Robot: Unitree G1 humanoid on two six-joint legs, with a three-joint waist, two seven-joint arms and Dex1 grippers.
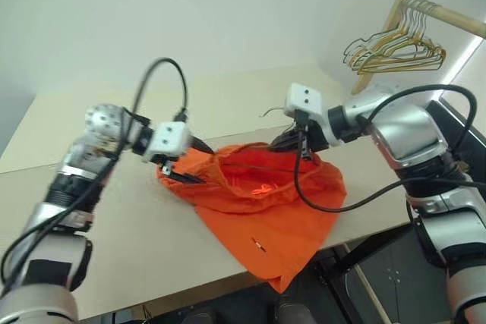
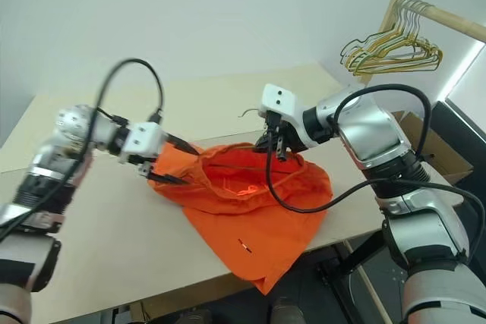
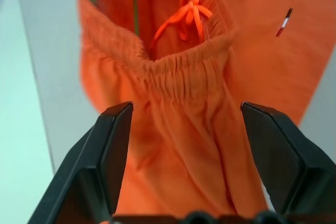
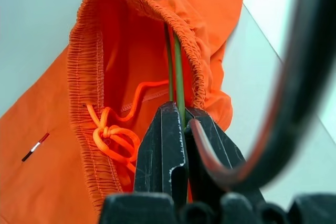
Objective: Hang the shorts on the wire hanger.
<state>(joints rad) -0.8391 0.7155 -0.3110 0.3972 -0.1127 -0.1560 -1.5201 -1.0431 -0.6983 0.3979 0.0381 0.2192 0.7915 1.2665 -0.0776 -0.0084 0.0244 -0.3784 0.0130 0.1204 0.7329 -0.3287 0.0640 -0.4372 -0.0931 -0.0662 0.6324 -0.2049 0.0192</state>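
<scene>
The shorts [image 1: 266, 210] lie bunched on the pale tabletop [image 1: 114, 248], with one corner drooping over its near edge. Their gathered elastic waistband faces up and gapes open, and a knotted orange drawstring [image 4: 107, 135] sits inside it. A small red, white and black tag [image 3: 283, 22] is sewn to the outer fabric; no writing can be read on it, and no brand shows anywhere.

The right gripper [image 4: 181, 124] is clamped tight on the wire hanger [image 4: 177, 72], whose thin green wire runs down inside the waistband, right against the elastic. The left gripper [image 3: 184, 145] stands wide apart at the opposite side of the waistband, its fingers [image 3: 113, 150] on either side of the orange cloth without pinching it.

Behind the tabletop to the right, a cluster of gold and green hangers [image 1: 395, 51] hangs from a wooden rail [image 1: 448, 14].
</scene>
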